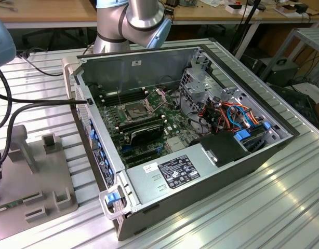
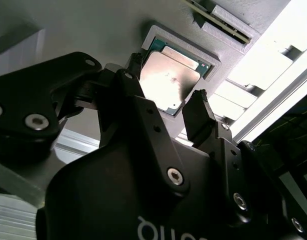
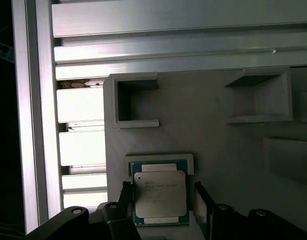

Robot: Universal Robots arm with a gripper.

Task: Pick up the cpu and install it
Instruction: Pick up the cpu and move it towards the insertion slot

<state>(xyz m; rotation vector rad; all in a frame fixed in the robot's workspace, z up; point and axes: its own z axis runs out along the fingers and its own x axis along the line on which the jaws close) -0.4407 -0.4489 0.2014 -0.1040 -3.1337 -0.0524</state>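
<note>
Small flat square cpu (image 3: 159,197) with a dull grey metal top lies flat in a shallow square recess of the grey plastic fixture tray (image 3: 218,145). The tray sits on the ribbed aluminium surface (image 1: 242,218) at the exterior view's left, beside the open metal desktop computer case (image 1: 133,67). Black claw (image 2: 167,80) is open. In both wrist views its fingers (image 2: 198,115) straddle the cpu, one on each side, with small gaps visible. The cpu is not gripped.

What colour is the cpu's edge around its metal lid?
Green edge on the cpu, around a dull grey lid; clearest in the first wrist view.
</note>
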